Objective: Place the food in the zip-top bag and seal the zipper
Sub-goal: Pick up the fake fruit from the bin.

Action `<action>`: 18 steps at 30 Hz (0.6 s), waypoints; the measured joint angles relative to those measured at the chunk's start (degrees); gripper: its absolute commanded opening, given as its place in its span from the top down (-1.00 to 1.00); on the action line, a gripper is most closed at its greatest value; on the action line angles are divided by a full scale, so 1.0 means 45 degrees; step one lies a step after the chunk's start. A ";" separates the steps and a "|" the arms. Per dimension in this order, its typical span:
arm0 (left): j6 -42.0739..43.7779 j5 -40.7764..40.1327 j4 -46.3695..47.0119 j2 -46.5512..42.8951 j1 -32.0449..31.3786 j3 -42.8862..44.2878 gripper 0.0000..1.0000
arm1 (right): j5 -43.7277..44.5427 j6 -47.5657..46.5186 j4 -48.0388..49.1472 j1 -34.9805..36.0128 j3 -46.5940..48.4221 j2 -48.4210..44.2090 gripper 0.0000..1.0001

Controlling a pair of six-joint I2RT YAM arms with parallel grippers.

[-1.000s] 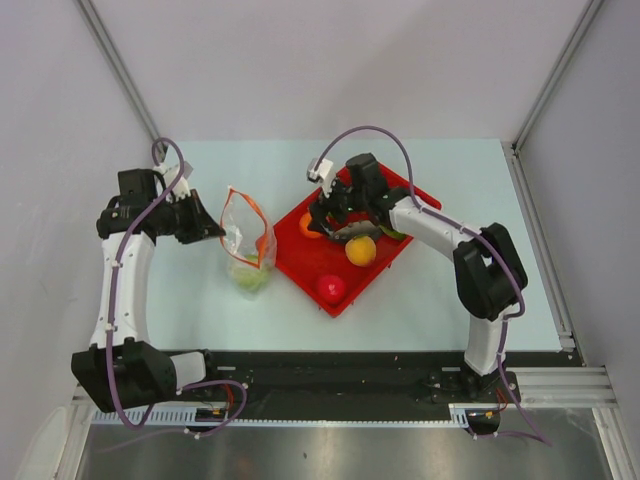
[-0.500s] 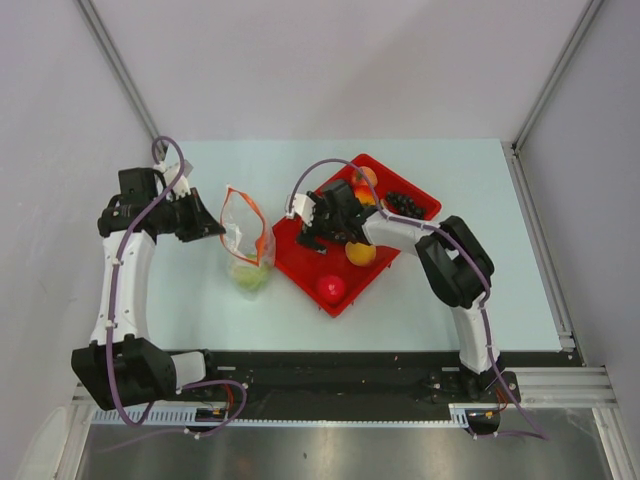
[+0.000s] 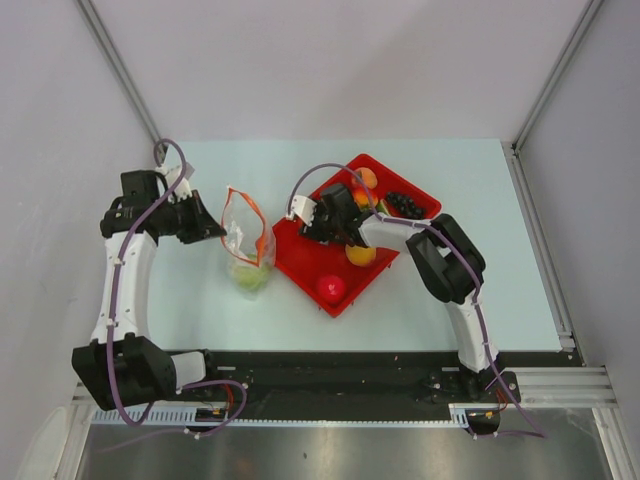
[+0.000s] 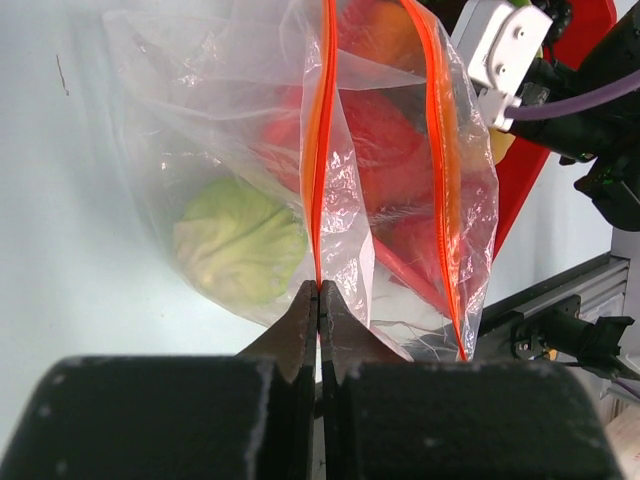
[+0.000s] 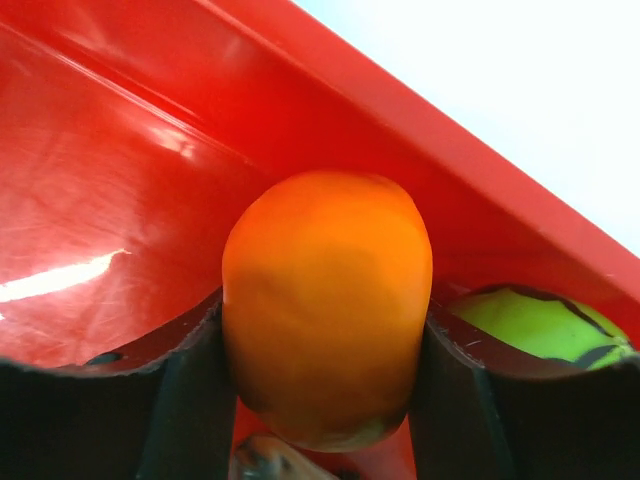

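Two closed hands: in the right hand (image 5: 320,395), clamped between both fingers, an orange fruit (image 5: 327,300) close by a wall of the red tray (image 5: 120,190), with a striped green melon (image 5: 535,325) just beside. In the left hand (image 4: 318,318), pinched tight, one side of the zipper (image 4: 318,150) of the zip-top bag (image 4: 200,120), mouth gaping, upright on the tabletop (image 3: 430,290) just left of the tray, a green cabbage (image 4: 240,240) inside. Loose in the tray: a red tomato (image 3: 331,288) at the near corner, a second orange (image 3: 360,254) mid-tray, dark grapes (image 3: 405,205) far right.

Pale mint tabletop (image 3: 450,300) only has two things on it: the clear zip-top bag (image 3: 245,235) standing left, and the red tray (image 3: 300,262) just beside it.
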 measured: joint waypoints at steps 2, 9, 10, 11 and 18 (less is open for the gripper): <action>0.0000 0.0000 0.0005 0.0000 0.0000 -0.0039 0.99 | 0.0087 0.0107 0.0044 -0.0019 0.0000 -0.0019 0.27; 0.0000 0.0000 0.0102 -0.0170 0.0000 -0.0238 1.00 | -0.0597 0.1889 -0.0855 -0.0049 -0.0136 -0.1744 0.67; 0.0000 0.0000 0.0097 -0.0194 0.0000 -0.0282 0.99 | -0.0831 0.2341 -0.0991 -0.0087 -0.0136 -0.2297 0.72; 0.0000 0.0000 0.0107 -0.0194 0.0000 -0.0306 0.99 | -0.1137 0.2953 -0.1166 -0.0131 -0.0136 -0.2880 0.75; -0.0015 -0.0010 0.0243 -0.0194 -0.0165 -0.0350 0.99 | -0.3526 0.8466 -0.0772 -0.0374 0.0835 -0.5557 0.85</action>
